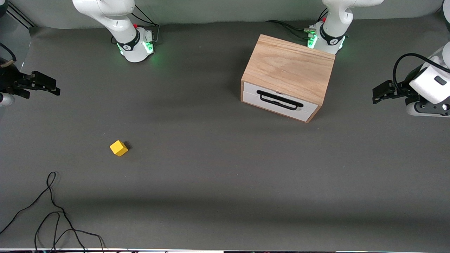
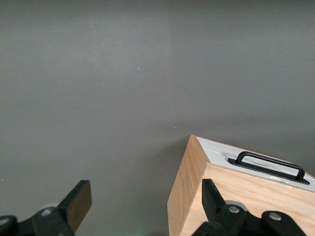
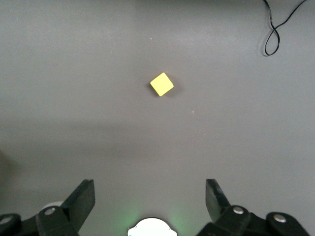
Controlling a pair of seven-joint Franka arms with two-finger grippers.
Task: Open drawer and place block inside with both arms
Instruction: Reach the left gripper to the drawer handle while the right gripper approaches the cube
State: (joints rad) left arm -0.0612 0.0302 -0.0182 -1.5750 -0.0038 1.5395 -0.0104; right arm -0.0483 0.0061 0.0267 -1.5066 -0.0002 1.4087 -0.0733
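The oak-coloured box stands near the left arm's base, and its white drawer with a black bar handle is shut. The yellow block lies on the grey table, nearer the front camera and toward the right arm's end. My left gripper hangs open and empty at the left arm's end of the table; in its wrist view the gripper looks down on the box and handle. My right gripper is open and empty at the right arm's end. In the right wrist view the block lies well clear of the gripper.
A loose black cable lies on the table near the front edge at the right arm's end, also seen as a cable in the right wrist view. The two arm bases stand along the table's edge farthest from the front camera.
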